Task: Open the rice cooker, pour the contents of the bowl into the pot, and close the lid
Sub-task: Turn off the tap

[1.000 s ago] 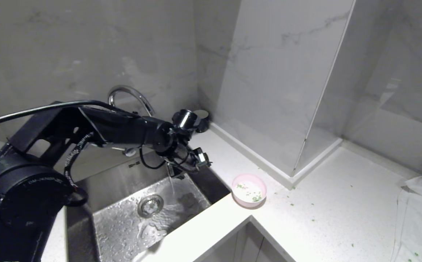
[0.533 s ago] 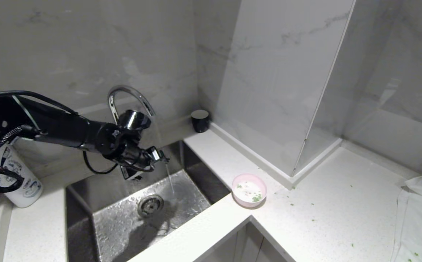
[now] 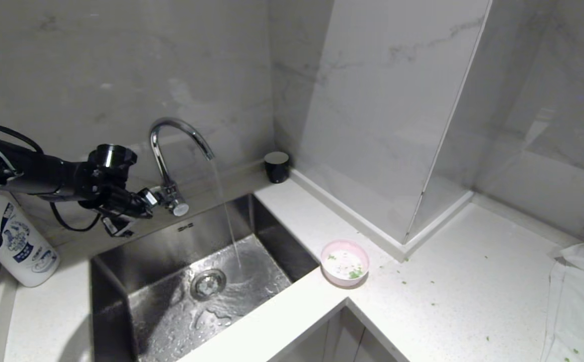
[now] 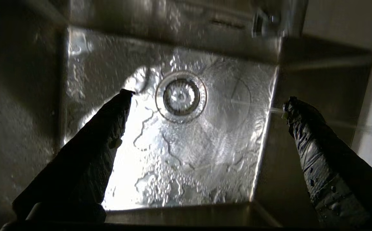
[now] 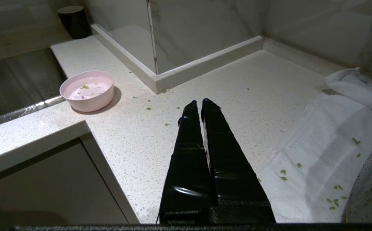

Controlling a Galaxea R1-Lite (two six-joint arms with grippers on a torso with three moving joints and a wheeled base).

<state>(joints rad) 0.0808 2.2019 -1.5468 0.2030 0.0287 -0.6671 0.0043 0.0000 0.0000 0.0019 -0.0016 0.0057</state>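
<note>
The pale pink bowl (image 3: pixel 333 250) (image 5: pixel 88 96) stands on the white counter just right of the sink, with a few green bits (image 3: pixel 355 274) (image 5: pixel 84 86) lying in it. My left gripper (image 3: pixel 138 213) (image 4: pixel 207 98) hangs open and empty over the sink's back left edge, beside the tap's handle, far from the bowl. In the right wrist view my right gripper (image 5: pixel 198 102) is shut on nothing, above the counter to the right of the bowl. The rice cooker, its pot and its lid are out of view.
Water runs from the chrome tap (image 3: pixel 181 130) into the steel sink (image 3: pixel 161 251), near the drain (image 3: pixel 207 284). A white bottle (image 3: pixel 17 246) stands left of the sink and a black cup (image 3: pixel 277 166) in the back corner. A white cloth (image 3: pixel 578 296) with green bits lies at the right.
My left arm has swung left, from over the sink's right half to left of the tap, and its gripper stays open. The white bottle now shows. The bowl has not moved.
</note>
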